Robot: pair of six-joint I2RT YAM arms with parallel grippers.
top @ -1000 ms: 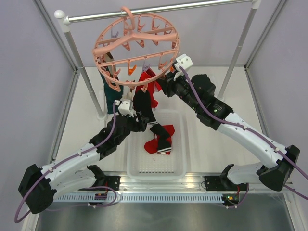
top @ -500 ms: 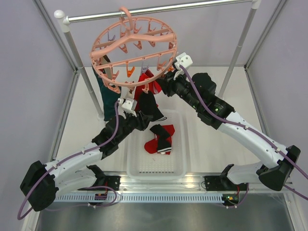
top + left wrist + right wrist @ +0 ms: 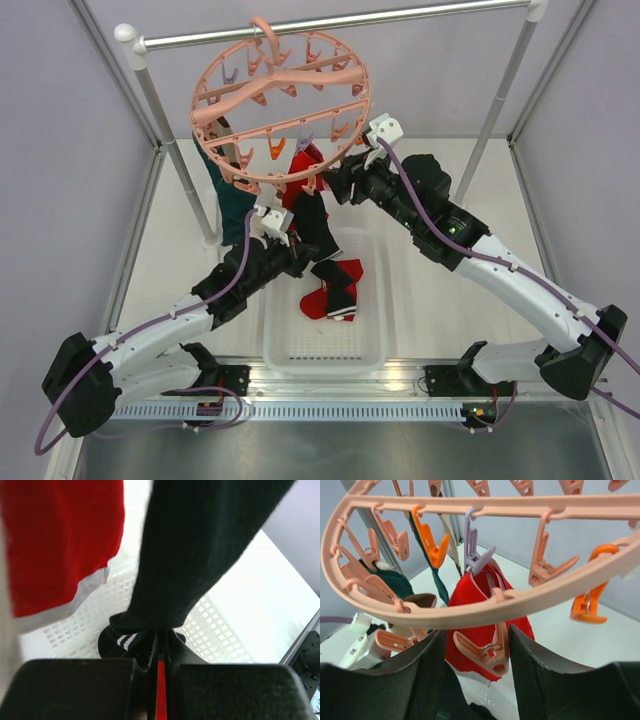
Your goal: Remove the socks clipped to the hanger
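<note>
- Setting: white table boxed in by lilac walls, with a metal rail across the top and a white mesh basket under the work area.
- hanger: pink ring hooked on the rail, above and ahead of both pairs of jaws. A teal sock is clipped at its left edge.
- left gripper: jaws together, clamped on the striped cuff of the black sock, which rises from them toward the ring. The red sock hangs just to their left.
- right gripper: jaws apart, one on either side of a pink clip under the rim, red fabric behind it. Pad contact: cannot tell.
- loose socks: one red and one black, lying in the basket below the left jaws.
- Risk: pulling before the clip lets go would likely swing or unhook the ring. The thin pinch on the cuff may slip.
- Risk: the right jaws may snag neighbouring clips.
- Room: open below the jaws toward the basket, crowded above them by rim and clips.
</note>
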